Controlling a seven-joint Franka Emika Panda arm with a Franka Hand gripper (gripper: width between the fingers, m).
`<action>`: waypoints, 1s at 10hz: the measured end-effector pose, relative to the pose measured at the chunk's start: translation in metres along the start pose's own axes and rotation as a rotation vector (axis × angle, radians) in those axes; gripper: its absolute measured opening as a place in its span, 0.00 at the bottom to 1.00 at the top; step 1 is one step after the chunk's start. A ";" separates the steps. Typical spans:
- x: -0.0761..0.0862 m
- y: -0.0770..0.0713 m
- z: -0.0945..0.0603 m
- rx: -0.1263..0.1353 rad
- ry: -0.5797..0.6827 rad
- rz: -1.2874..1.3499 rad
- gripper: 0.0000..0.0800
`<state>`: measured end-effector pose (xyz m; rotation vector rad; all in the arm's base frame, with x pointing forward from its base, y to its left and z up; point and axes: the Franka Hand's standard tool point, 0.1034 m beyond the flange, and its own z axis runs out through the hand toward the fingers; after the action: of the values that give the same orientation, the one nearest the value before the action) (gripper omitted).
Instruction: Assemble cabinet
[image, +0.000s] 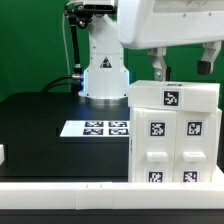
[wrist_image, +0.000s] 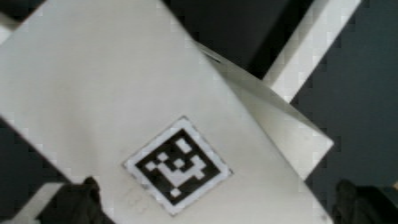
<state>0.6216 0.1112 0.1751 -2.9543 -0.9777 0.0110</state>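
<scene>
The cabinet (image: 175, 140) stands upright at the exterior view's right front. It is a white box with two door panels (image: 172, 160) on its front, each bearing square tags. Its top slab (image: 172, 97) carries two tags. My gripper (image: 183, 72) hangs just above that slab, with its two dark fingers spread wide and nothing between them. In the wrist view the tagged slab (wrist_image: 169, 130) fills the picture. The fingertips (wrist_image: 80, 203) show as dark shapes on either side of it, apart from its surface.
The marker board (image: 100, 127) lies flat on the black table, to the exterior view's left of the cabinet. The arm's white base (image: 103, 75) stands behind it. A small white piece (image: 2, 155) sits at the left edge. A white rail (image: 60, 188) runs along the front.
</scene>
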 end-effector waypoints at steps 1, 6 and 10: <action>-0.001 0.001 0.000 -0.003 -0.002 -0.083 0.81; -0.006 0.007 0.008 -0.043 -0.060 -0.577 0.81; -0.009 0.008 0.019 -0.033 -0.073 -0.569 0.81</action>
<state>0.6190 0.1001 0.1562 -2.6019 -1.7987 0.0904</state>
